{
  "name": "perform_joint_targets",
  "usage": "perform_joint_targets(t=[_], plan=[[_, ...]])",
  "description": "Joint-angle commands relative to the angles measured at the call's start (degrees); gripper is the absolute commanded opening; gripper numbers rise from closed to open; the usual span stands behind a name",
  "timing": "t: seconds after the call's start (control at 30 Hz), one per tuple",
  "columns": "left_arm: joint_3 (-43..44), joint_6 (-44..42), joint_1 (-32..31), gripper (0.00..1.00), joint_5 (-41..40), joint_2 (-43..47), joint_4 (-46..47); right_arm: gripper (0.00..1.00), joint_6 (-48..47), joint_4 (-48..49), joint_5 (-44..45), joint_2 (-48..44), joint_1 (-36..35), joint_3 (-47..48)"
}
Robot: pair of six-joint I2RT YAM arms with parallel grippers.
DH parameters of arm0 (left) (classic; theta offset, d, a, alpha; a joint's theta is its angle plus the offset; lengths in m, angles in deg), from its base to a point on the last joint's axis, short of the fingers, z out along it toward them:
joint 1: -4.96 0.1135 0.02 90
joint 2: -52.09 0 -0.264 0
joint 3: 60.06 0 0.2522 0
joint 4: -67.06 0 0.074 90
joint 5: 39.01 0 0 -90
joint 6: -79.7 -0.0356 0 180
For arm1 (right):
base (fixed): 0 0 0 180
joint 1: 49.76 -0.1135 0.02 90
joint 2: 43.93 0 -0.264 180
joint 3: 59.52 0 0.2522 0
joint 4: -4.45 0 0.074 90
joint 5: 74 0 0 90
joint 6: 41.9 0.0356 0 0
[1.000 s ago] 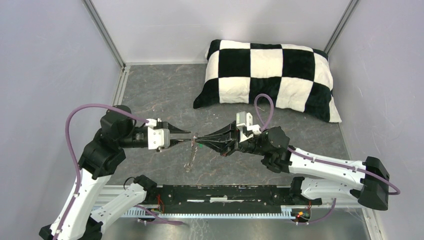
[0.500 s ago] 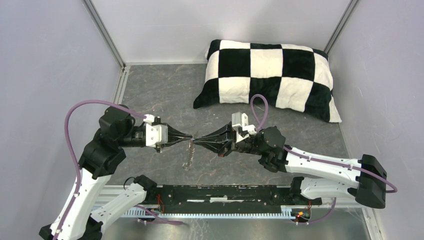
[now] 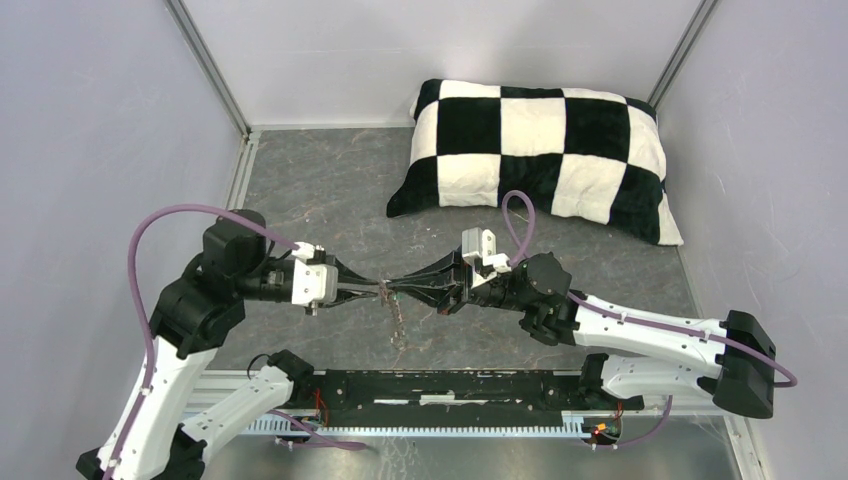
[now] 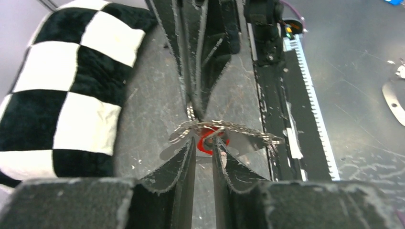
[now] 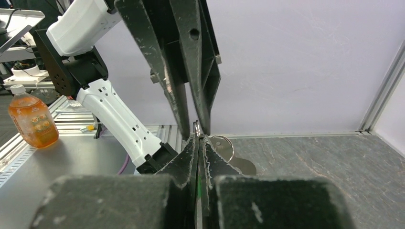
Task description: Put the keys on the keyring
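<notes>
The keyring (image 3: 385, 290) sits up in the air right between the two tools in the top view, over the grey table (image 3: 330, 185), in front of the checkered pillow (image 3: 540, 150). The left tool (image 3: 372, 288) and right tool (image 3: 393, 290) meet tip to tip there, and a thin metal bit (image 3: 398, 322) dangles down from that spot. Too small from up here to say what exactly hangs there.

Left wrist view is way clearer. The left tool (image 4: 204, 145) has its fingers (image 4: 184, 160) a little apart with the red key (image 4: 208, 140) head sitting just beyond the tips, not pinched, and there's a visible gap lower down. Wire loops of the keyring (image 4: 229, 128) run across just above the red head and off to the right. The right tool (image 4: 194, 102) comes down from the top, pressed together on the ring where it crosses. Pillow (image 4: 67, 86) is off to the left.

Right wrist view: the right tool (image 5: 198, 140) is squeezed nearly flat, with a sliver of green (image 5: 197, 179) between its fingers, so the green key is in there. A ring loop (image 5: 222, 144) pokes out just right of the tips. The left tool (image 5: 193, 121) points down onto the same spot, fingers slightly spread. An orange bottle (image 5: 31, 119) stands far left.
</notes>
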Motion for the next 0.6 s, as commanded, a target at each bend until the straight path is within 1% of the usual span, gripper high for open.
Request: perform_joint_targets(t=[0.0,0.07,0.13,0.33,0.47,0.57], plan=[[2.7,-7.7,-0.1,0.27,2.5,-2.5,-9.0,0.01,-1.1,1.9,0.5,-1.1,0.1,1.9],[2.6,-8.6,-0.1,0.27,2.2,-2.9,-9.6,0.01,-1.0,1.8,0.3,-1.1,0.1,1.9],[2.3,-7.4,-0.1,0.27,1.8,-2.7,-8.0,0.01,-1.0,1.6,0.1,-0.9,0.2,2.0],[-0.8,-0.3,-0.1,0.27,-1.5,-0.6,2.3,0.01,-1.2,1.0,-0.4,-0.4,0.1,2.3],[-1.7,1.8,-0.1,0.27,-4.1,0.1,3.8,0.01,-1.6,0.3,-0.4,-0.7,0.1,2.4],[-1.5,3.5,-0.1,0.32,-3.7,-0.2,4.2,0.01,-1.7,0.1,-0.5,-0.3,0.1,2.8]])
